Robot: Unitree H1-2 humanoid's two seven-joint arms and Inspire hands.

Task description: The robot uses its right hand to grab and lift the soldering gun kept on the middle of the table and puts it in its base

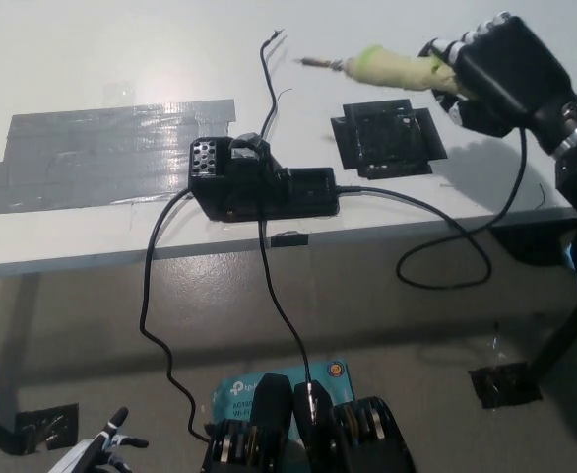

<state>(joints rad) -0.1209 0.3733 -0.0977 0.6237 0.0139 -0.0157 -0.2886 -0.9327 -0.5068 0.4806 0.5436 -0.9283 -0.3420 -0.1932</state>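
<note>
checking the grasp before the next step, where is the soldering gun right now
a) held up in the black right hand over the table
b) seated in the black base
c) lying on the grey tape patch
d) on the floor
a: the right hand is shut on the soldering gun, holding it above the table, tip pointing left, not yet in the base.
</note>
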